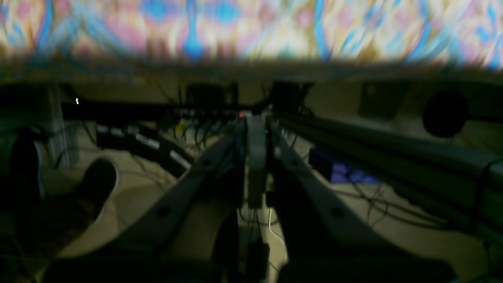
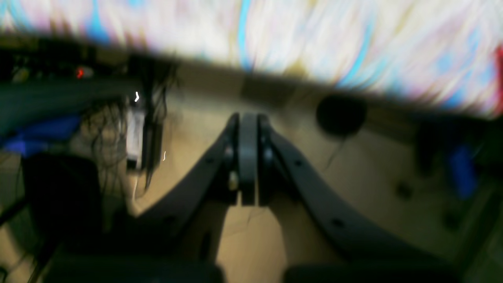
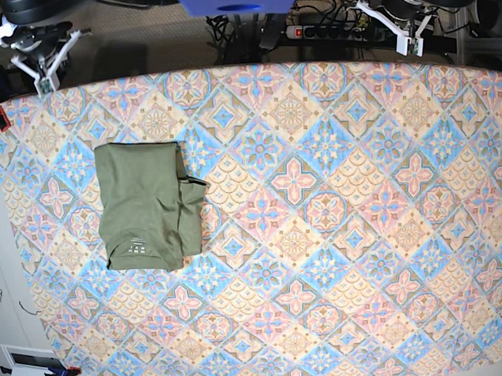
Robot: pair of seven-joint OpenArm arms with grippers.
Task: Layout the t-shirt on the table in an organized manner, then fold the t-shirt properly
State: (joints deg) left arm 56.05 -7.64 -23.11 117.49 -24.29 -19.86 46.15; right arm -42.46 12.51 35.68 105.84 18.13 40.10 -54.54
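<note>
Looks like a robotics lab: power strip point(image 3: 337, 28) and tangled cables point(image 3: 227, 27) past the table's point(image 3: 320, 235) far edge.

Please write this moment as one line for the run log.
t-shirt: folded, near table left side | left tool: shut, empty, off table | right tool: shut, empty, off table

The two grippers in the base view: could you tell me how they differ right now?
The left gripper hangs past the table's far edge on the view's right; the right gripper on its left. The right one is nearer the t-shirt, the left far across. Both are shut, empty and off the cloth.
</note>
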